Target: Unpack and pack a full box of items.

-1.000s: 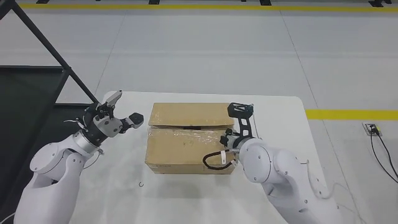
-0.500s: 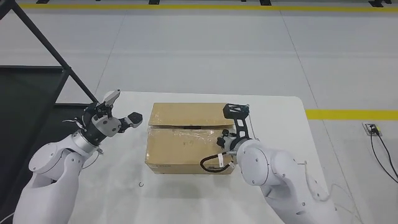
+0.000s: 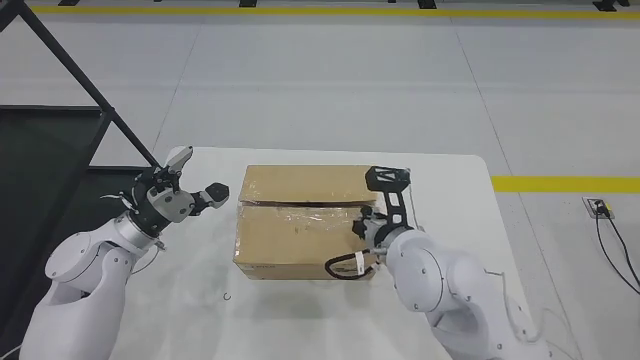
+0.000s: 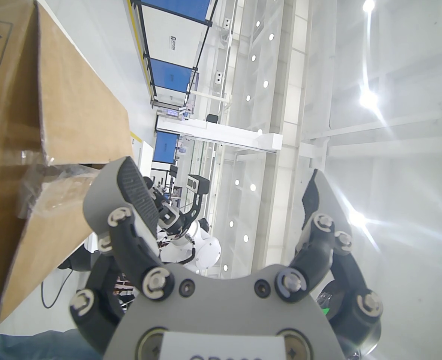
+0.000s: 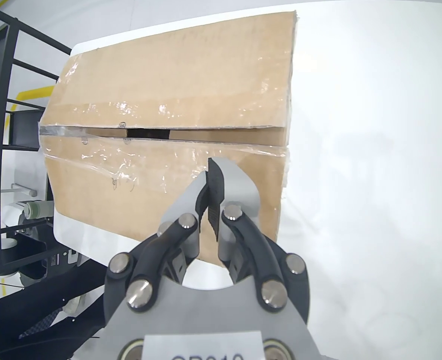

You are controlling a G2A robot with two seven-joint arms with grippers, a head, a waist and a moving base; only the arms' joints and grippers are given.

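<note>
Near the table's left edge, the left gripper point(image 3: 203, 175) hangs just beside the left end of the box point(image 3: 300, 230), its jaws spread wide and holding nothing. Midway across the table point(image 3: 190, 305) the cardboard box sits with both flaps down. Crinkled clear tape point(image 5: 131, 174) runs along the centre seam point(image 5: 149, 133), where a dark gap shows between the flaps. Over the near right part of the box, the right gripper point(image 5: 211, 177) is pinched closed on nothing; whether its tip touches the card I cannot tell.

The step in hand looks like raising the flaps. To do it well, I judge the closed tip should slide into that gap and lever the near flap up, while the left gripper steadies the left end so the box does not skid. Loose tape may cling, so lift slowly.
</note>
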